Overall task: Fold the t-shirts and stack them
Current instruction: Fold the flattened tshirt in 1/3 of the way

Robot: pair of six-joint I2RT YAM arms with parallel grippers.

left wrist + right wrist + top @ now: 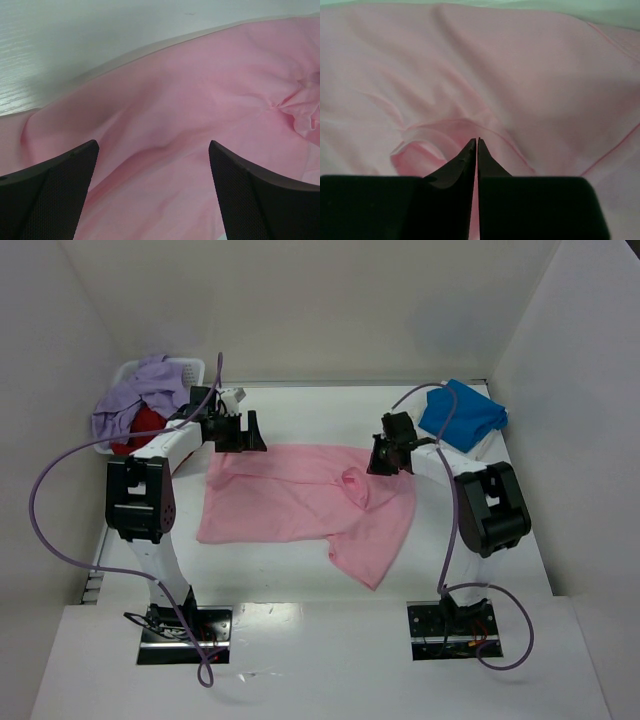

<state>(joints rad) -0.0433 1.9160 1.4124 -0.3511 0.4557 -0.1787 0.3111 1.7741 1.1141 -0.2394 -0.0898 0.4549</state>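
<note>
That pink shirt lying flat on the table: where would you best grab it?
Probably by its far left corner, coming straight down from above. The pink t-shirt lies spread flat, so an edge is where a finger can slip under the cloth. The open left gripper hangs close to that corner.

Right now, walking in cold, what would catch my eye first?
A pink t-shirt lies spread across the middle of the table. A blue t-shirt sits at the far right; at the far left, a white basket holds a lavender shirt and a red shirt.
</note>
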